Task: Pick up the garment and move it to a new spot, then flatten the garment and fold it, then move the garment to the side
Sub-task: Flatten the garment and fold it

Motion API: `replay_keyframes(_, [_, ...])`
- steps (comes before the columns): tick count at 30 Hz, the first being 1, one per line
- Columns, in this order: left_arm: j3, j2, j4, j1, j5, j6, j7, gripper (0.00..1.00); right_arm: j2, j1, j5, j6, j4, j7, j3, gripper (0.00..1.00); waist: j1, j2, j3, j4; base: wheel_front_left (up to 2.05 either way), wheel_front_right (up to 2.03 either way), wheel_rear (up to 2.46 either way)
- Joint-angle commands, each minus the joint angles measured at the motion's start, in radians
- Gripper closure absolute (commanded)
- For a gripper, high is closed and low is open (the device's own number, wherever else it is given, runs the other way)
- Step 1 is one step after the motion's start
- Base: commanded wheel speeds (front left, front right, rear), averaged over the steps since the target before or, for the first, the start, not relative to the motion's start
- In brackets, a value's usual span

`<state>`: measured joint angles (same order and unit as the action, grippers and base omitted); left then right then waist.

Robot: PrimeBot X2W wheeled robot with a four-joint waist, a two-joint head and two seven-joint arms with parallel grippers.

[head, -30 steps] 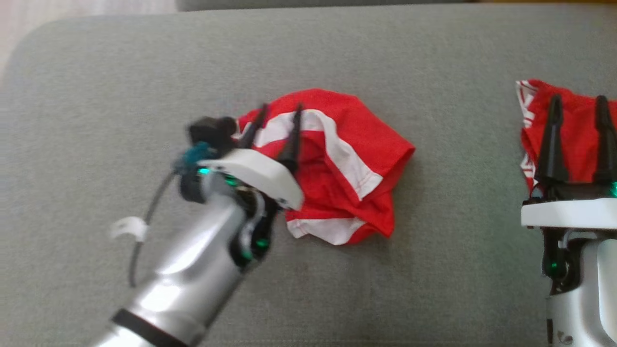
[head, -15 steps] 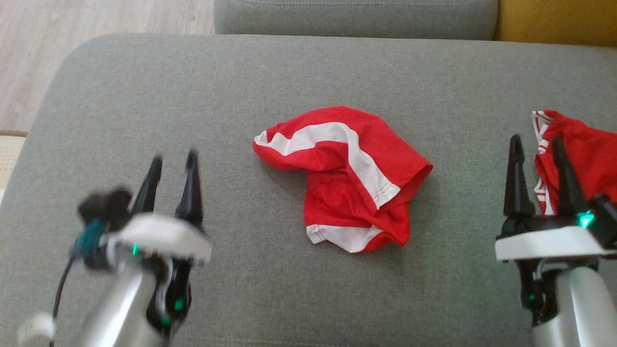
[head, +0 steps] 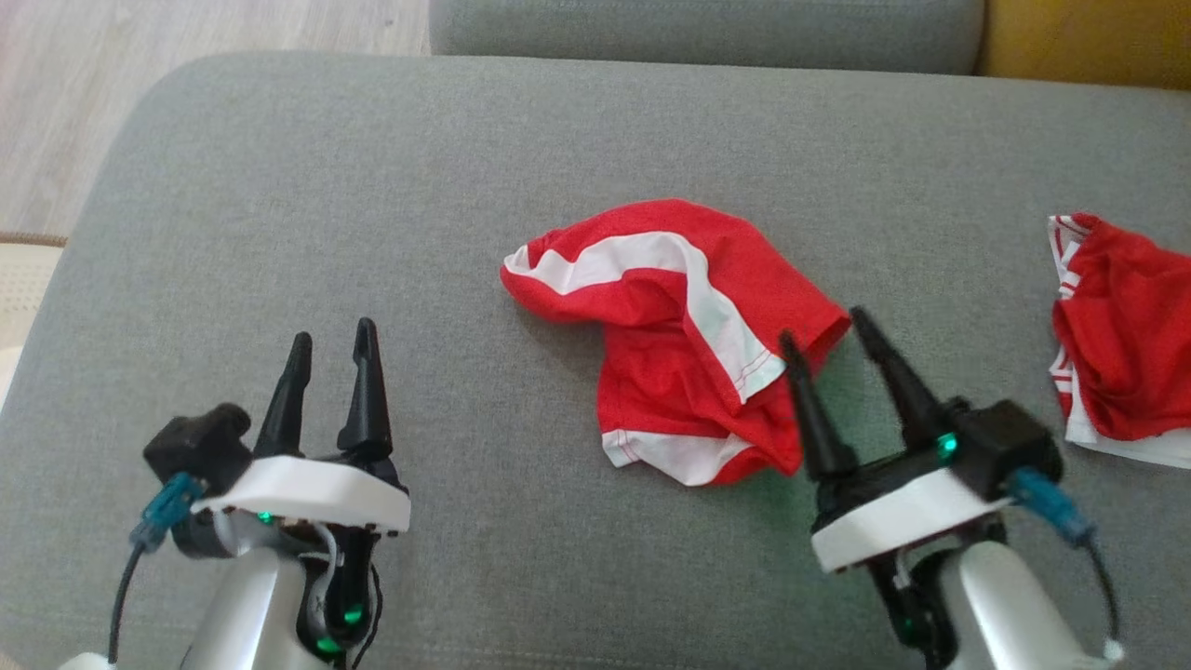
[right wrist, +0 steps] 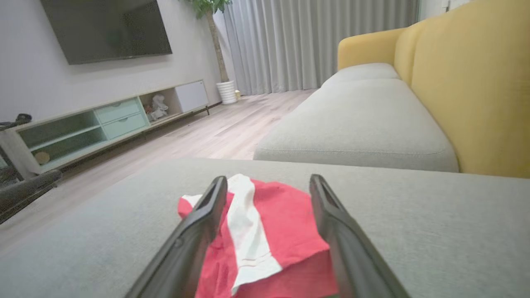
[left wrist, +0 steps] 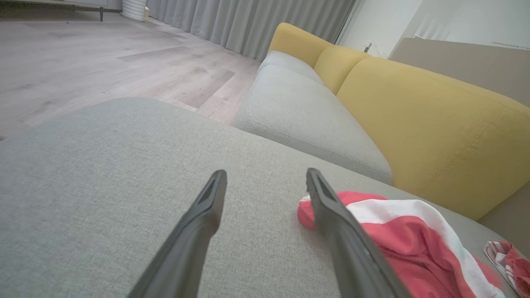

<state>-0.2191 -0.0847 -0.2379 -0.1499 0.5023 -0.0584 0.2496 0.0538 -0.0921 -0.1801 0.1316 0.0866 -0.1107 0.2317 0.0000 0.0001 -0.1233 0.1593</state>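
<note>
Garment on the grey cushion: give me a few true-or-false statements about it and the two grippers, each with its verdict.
1. The red-and-white garment lies crumpled on the grey cushion. True.
2. The left gripper is shut on the garment. False: it is open, over bare cushion, apart from the garment.
3. The right gripper is open, its fingers pointing at the garment's right edge. True.
4. A second red garment lies on the floor. False: it lies on the cushion, at the robot's far right.
</note>
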Motion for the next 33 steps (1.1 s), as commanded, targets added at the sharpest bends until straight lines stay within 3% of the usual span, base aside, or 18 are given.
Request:
replay_keyframes(1, [0.041,-0.002,0.019,-0.051,-0.016,0.013,0.012,0.00,0.020,-0.023,0.012,-0.001,-0.020,0.008,0.038,0.00,0.0000,-0.0001,-0.008,0.003,0.00,0.00,0.00])
replay_keyframes(14, [0.053,0.033,-0.035,-0.079,-0.040,0.069,0.012,0.00,0.028,-0.096,0.060,-0.001,0.128,0.024,0.084,0.00,0.0000,-0.0001,-0.061,0.055,0.00,0.00,0.00])
replay_keyframes(23, [0.047,0.034,-0.041,-0.087,-0.027,0.070,0.012,0.00,0.032,-0.116,0.064,-0.001,0.171,0.022,0.080,0.00,0.0000,-0.0001,-0.074,0.077,0.00,0.00,0.00])
replay_keyframes(24, [0.048,0.034,-0.040,-0.087,-0.027,0.069,0.012,0.00,0.032,-0.117,0.063,-0.001,0.173,0.022,0.080,0.04,0.0000,-0.0001,-0.074,0.077,0.00,0.00,0.00])
replay_keyframes(25, [0.048,0.034,-0.039,-0.087,-0.026,0.067,0.012,0.00,0.032,-0.118,0.062,-0.001,0.175,0.023,0.081,0.28,0.0000,-0.0001,-0.075,0.077,0.00,0.00,0.00])
replay_keyframes(26, [0.049,0.034,-0.038,-0.087,-0.025,0.065,0.012,0.00,0.032,-0.120,0.061,-0.001,0.177,0.023,0.081,0.64,0.0000,-0.0001,-0.075,0.076,0.00,0.00,0.00])
replay_keyframes(27, [0.050,0.034,-0.038,-0.087,-0.025,0.064,0.012,0.00,0.033,-0.121,0.059,-0.001,0.179,0.023,0.081,0.83,0.0000,-0.0001,-0.075,0.075,0.00,0.00,0.00])
replay_keyframes(28, [0.051,0.034,-0.037,-0.087,-0.026,0.063,0.012,0.00,0.033,-0.122,0.057,-0.001,0.181,0.022,0.080,0.92,0.0000,-0.0001,-0.074,0.072,0.00,0.00,0.00])
replay_keyframes(30, [0.053,0.034,-0.038,-0.086,-0.027,0.060,0.012,0.00,0.032,-0.122,0.052,-0.001,0.181,0.022,0.079,1.00,0.0000,-0.0001,-0.071,0.066,0.00,0.00,0.00])
replay_keyframes(33, [0.057,0.034,-0.039,-0.086,-0.031,0.060,0.012,0.00,0.032,-0.117,0.049,-0.001,0.172,0.021,0.081,1.00,0.0000,-0.0001,-0.065,0.052,0.00,0.00,0.00])
